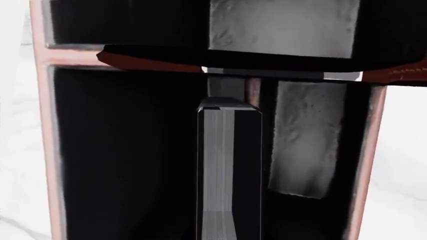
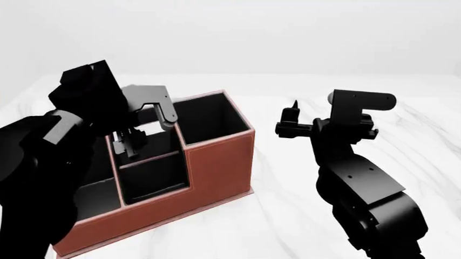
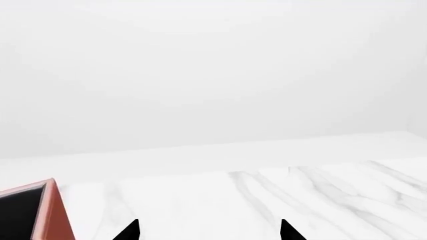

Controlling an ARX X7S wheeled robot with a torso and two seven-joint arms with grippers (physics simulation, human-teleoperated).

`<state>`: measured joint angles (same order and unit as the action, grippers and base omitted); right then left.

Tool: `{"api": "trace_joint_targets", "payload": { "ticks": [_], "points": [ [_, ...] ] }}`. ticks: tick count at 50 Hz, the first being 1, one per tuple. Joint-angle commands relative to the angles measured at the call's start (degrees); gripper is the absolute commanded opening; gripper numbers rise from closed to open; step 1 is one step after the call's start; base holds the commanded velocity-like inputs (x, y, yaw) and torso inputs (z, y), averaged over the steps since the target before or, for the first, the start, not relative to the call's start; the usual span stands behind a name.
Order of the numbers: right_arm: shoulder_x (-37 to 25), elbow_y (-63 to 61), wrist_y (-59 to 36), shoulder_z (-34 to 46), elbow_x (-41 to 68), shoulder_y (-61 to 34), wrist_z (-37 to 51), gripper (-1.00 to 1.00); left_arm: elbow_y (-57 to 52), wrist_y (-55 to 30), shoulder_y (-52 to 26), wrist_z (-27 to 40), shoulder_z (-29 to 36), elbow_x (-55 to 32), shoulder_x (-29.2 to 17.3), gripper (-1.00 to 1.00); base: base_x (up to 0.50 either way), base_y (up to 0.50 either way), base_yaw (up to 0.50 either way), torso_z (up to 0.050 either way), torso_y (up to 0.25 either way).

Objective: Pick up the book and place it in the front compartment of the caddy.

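White marble tabletop [image 2: 288, 216] with faint grey veining, spread wide under everything, met a plain pale wall [image 2: 288, 32] at its far edge

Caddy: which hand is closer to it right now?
Left. The left hand sits over the caddy, reaching down into its pockets with the book below it. The right hand hangs over bare table, off the caddy's right side.
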<state>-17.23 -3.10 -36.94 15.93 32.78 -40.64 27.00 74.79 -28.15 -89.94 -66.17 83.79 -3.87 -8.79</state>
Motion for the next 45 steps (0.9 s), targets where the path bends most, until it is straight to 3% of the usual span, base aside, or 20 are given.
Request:
{"api": "trace_joint_targets", "payload": {
  "ticks": [1, 35, 36, 45],
  "points": [
    [-0.11, 0.43, 0.47, 0.05, 0.05, 0.08, -0.04, 1.00, 0.18, -0.09, 0.91, 0.06, -2.40, 1.89, -0.45, -1.00, 0.00, 0.00, 0.00, 0.000, 0.000],
    [-0.29, 1.74, 1.69, 0.65, -0.08, 0.12, -0.25, 1.00, 0.18, -0.71, 1.11, 1.00, -3.36, 3.81, -1.07, -1.00, 0.00, 0.00, 0.00, 0.000, 0.000],
    [-0.29, 1.73, 1.70, 0.69, -0.07, 0.19, -0.25, 1.00, 0.18, -0.81, 0.84, 0.96, -3.44, 3.76, -0.94, 1.00, 0.00, 0.00, 0.00, 0.000, 0.000],
    [-0.37, 1.64, 1.66, 0.68, 0.19, 0.13, -0.17, 1.00, 0.17, -1.30, -1.95, -0.21, -1.98, 4.70, -0.29, 1.00, 0.00, 0.00, 0.00, 0.000, 0.000]
  ]
}}
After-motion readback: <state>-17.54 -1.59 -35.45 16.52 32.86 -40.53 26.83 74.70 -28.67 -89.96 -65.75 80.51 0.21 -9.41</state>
